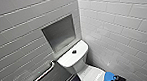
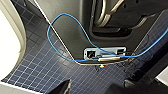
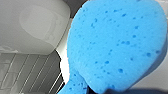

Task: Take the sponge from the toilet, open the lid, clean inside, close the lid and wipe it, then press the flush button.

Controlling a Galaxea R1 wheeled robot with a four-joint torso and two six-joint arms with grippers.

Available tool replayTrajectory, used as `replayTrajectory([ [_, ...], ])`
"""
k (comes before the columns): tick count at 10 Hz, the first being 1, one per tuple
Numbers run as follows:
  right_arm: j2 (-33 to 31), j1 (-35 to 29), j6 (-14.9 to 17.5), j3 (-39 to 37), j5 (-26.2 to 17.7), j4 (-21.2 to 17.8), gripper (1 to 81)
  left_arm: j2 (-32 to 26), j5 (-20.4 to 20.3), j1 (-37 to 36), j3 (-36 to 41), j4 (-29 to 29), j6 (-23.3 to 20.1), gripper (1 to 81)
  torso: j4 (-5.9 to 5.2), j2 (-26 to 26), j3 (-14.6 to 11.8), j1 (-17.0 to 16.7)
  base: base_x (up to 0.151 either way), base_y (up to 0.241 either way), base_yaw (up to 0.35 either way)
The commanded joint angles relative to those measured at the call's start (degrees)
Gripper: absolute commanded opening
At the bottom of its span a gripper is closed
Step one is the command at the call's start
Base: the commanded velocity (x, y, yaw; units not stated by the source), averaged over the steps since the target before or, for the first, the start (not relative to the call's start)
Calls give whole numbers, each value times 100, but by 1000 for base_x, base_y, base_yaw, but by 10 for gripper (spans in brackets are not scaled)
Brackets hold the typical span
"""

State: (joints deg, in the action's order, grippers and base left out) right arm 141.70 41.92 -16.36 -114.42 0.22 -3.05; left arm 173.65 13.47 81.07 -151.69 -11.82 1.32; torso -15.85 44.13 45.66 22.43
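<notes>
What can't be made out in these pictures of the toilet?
- Head view: the lid is cut off by the bottom edge.
- Head view: the right tool is a blue blur at that edge.
- Right wrist view: the sponge hides much of the toilet behind it.

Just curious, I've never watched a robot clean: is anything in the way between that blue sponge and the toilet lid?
Nothing visible is. The sponge, held in the right gripper, hangs close beside the lid, with no object between them.
</notes>
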Motion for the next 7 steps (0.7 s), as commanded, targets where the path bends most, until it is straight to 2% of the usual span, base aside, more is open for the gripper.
replayTrajectory([
  [1,-43,-768,-25,-62,-338,-56,10,-41,481,19,-10,-13,-26,811,0,545,509,352,0,0,0],
  [3,-52,-943,-25,-35,-347,-73,10,-41,481,19,-10,-13,-26,811,0,964,907,621,0,0,0],
  [4,-43,-1084,-34,0,-347,-64,10,-41,481,19,-10,-13,-26,811,0,1176,777,757,0,0,0],
  [5,18,-1302,-173,-27,-555,-38,10,-50,473,19,-10,-13,-26,811,0,1375,731,883,0,0,0],
  [6,149,-1497,-201,-122,-760,-38,10,-50,472,19,-10,-13,-26,811,0,1535,772,988,0,0,0],
  [7,238,-1646,-201,-167,-778,-38,10,-50,472,28,-10,-13,-26,811,0,1701,820,1088,0,0,0],
])
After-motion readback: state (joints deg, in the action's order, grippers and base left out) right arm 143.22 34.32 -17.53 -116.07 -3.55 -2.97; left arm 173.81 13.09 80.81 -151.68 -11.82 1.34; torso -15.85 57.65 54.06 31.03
